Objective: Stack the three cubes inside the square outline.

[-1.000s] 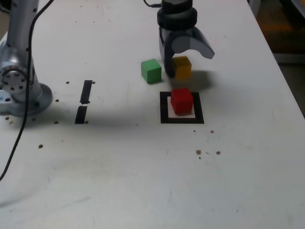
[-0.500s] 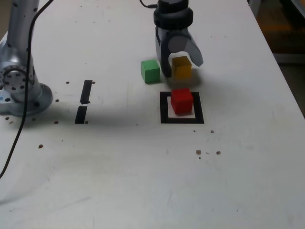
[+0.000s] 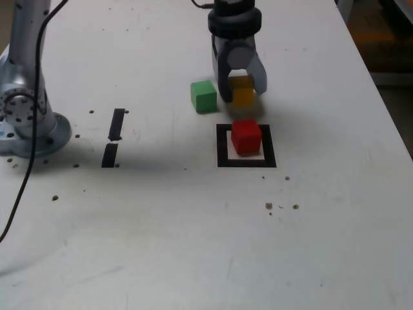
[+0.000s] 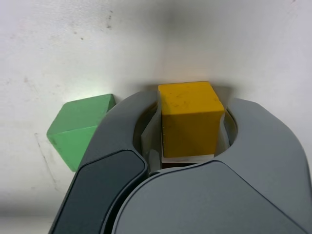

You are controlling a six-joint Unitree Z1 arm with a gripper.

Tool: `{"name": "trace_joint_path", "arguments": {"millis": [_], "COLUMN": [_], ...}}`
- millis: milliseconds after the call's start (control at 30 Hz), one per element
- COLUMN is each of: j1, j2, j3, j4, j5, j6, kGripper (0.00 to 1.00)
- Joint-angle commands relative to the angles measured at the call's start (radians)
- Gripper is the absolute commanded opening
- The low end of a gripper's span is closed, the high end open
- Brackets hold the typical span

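Because the red cube [image 3: 246,137] sits inside the square outline [image 3: 222,148], it probably serves as the stack's base. The claw [image 4: 192,109] is closed around the yellow cube [image 4: 190,131], just beyond the outline in the exterior view, presumably to lift it onto the red. One green cube [image 3: 204,97] waits beyond the outline, toward that view's left: three cubes, one outline, none stacked.

Exterior view, center: green cube [image 3: 204,97] obstructs leftward passage beside the gripper [image 3: 242,92]; red cube [image 3: 246,137] obstructs below; rightward passage clear.
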Motion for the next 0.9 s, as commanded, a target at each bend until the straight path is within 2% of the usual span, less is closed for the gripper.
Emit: {"name": "trace_joint_path", "arguments": {"millis": [0, 233, 400, 633, 867], "j1": [-0.011, -0.059, -0.103, -0.193, -0.273], "j2": [-0.027, -0.087, -0.139, -0.192, -0.196], "j3": [-0.003, -0.016, -0.041, -0.095, -0.114], "j4": [0.005, 0.046, 0.125, 0.237, 0.283], "j5": [0.006, 0.020, 0.027, 0.066, 0.053], "j6": [-0.001, -0.026, -0.060, -0.151, -0.205], "kGripper": [0.04, 0.03, 0.03, 0.03, 0.03]}}
